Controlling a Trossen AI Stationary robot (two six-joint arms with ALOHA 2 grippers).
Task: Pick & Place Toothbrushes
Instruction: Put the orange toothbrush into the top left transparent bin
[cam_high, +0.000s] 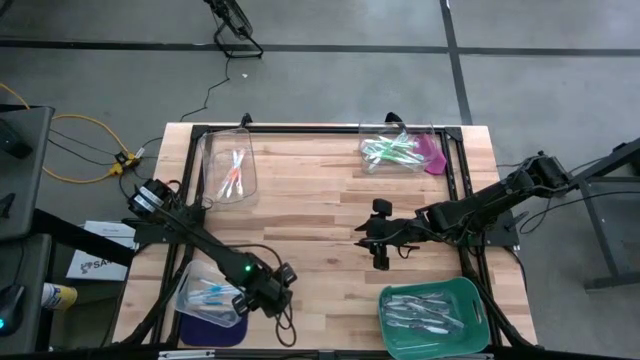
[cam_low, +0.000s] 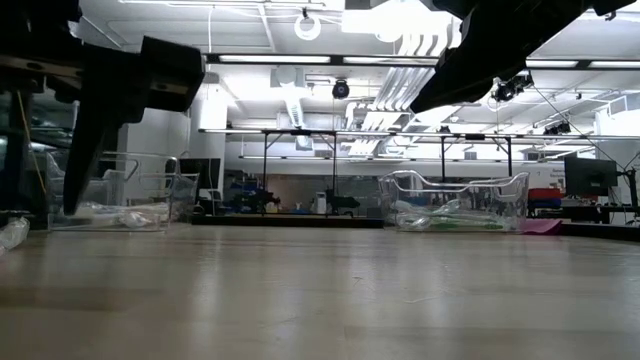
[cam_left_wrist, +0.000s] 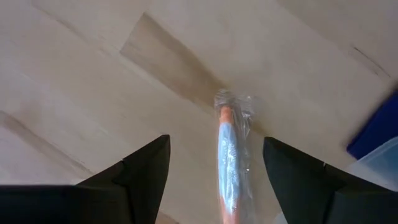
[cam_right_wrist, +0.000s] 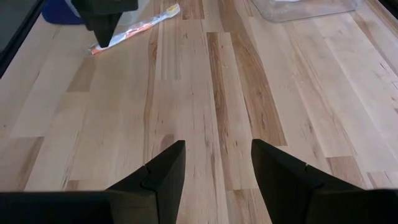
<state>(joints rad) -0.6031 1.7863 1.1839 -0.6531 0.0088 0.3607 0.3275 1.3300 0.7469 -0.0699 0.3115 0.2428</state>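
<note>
The orange toothbrush (cam_left_wrist: 229, 163) in clear wrap runs off the left wrist picture's lower edge; its far end cannot be seen. In the high view it is hidden beneath the left pincer (cam_high: 272, 292). The pale toothbrushes (cam_high: 420, 310) in the green tray (cam_high: 471, 296) are too small to count. The low view cuts off both arms at its top edge. The blue mat (cam_left_wrist: 375, 134) shows only a corner in the left wrist picture.

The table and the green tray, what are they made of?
The table looks like wood: pale planks joined side by side, with darker streaks and grain, and a smooth, faintly shiny top. The green tray looks like plastic: one even colour, rounded moulded corners, thin walls. That is a guess from its look.
</note>
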